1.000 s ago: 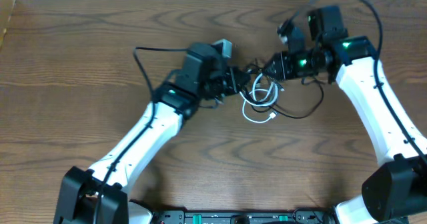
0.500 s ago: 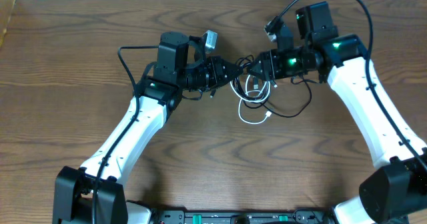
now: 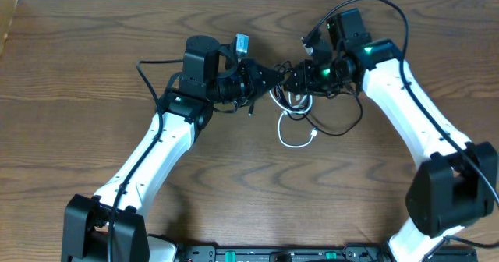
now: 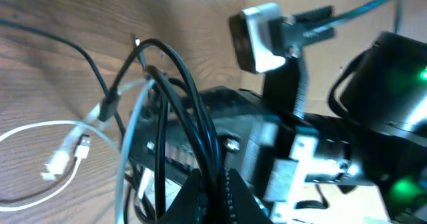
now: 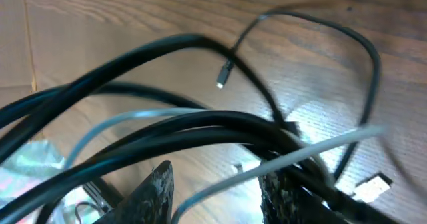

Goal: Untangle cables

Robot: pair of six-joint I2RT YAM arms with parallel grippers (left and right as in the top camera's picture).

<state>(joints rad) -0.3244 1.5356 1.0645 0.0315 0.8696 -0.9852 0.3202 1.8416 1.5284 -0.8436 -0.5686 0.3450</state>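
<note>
The left fingers [image 4: 193,201] are pinched together on the black cable [image 4: 193,111], which rises from them in tall loops. The right fingers [image 5: 155,187] stand partly apart. Strands of black cable and the white cable [image 5: 320,151] cross the gap at their tips, and they do not look clamped.

A second ago the two sets of fingers were farther apart, and the left ones nearer the middle of the desk [image 3: 93,59]. Since then the left fingers have travelled toward its far edge, the left arm [image 3: 156,153] has swung to its own left, and the fingertips have closed in until they almost meet. The knot now hangs raised between them. One white loop trails down onto the wood, and its plug end [image 3: 312,135] rests there. By my judgement the cables are gathered and lifted but not yet parted.

Count: two arms, counting the right arm [image 3: 413,106], two pairs of fingers, one white cable, one black cable. One small black plug tip [image 5: 222,77] dangles free.
</note>
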